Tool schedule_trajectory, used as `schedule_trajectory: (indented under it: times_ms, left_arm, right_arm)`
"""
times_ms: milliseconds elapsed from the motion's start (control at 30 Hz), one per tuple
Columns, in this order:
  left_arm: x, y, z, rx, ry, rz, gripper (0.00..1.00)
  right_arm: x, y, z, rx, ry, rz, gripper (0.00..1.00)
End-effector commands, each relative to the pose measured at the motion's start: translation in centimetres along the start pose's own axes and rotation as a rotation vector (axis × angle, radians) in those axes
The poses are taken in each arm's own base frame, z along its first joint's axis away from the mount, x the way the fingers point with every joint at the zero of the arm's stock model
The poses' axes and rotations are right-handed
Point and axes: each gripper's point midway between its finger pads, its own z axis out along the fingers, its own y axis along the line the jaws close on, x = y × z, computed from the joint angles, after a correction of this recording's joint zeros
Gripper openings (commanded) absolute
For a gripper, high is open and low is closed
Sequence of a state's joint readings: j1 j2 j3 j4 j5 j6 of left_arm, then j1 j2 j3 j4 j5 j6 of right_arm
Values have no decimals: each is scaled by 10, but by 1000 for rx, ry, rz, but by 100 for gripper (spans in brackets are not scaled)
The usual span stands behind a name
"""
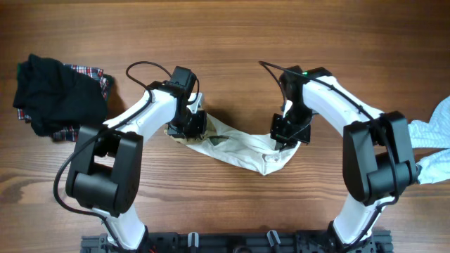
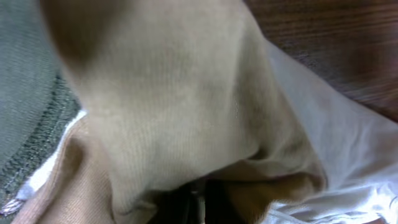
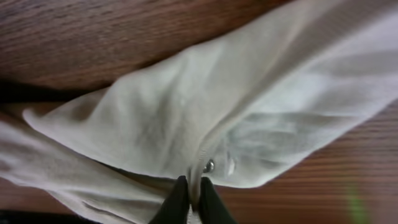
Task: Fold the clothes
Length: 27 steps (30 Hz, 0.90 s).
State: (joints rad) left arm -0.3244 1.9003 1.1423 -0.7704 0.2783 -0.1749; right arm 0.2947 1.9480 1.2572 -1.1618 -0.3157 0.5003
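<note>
Slung across the middle of the table [image 1: 232,42] as a bunched, sagging band: the white T-shirt [image 1: 235,149], tan sleeve at its 9 o'clock end, collar and pale body toward 3 o'clock. Pinched at the 3 o'clock end by the right gripper [image 1: 288,135], fingers pressed narrow with a fold of white cloth between them and a small snap just beyond their tips in the wrist view. Met at the 9 o'clock end by the left gripper [image 1: 188,126], buried under tan fabric, so impossible to tell whether clamped or loose, though the hammock shape hints at a hold. Probably held by two ends this way to pull the cloth out flat before any crease; judged an early stage, nothing folded yet. Further out, waiting their turn: a black garment [image 1: 53,95] heaped over a red-plaid piece [image 1: 97,74] at 9 to 10 o'clock, and a pale-blue piece [image 1: 434,135] at 3 o'clock by the edge, all well apart from the shirt.
</note>
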Motion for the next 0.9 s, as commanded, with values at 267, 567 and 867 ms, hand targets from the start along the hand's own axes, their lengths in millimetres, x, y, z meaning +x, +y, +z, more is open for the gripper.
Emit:
schedule_trajectory:
  times_ms: [267, 567, 867]
  left_arm:
    - [-37, -30, -88, 41, -259, 64, 32]
    - [-37, -6, -23, -28, -122, 87, 27]
    - [-34, 51, -3, -207, -75, -133, 19]
  right_arm:
    - [8, 19, -1, -42, -8, 49, 7]
    - [-7, 33, 3, -30, -108, 1, 48]
    - [-39, -34, -13, 212, -235, 56, 30]
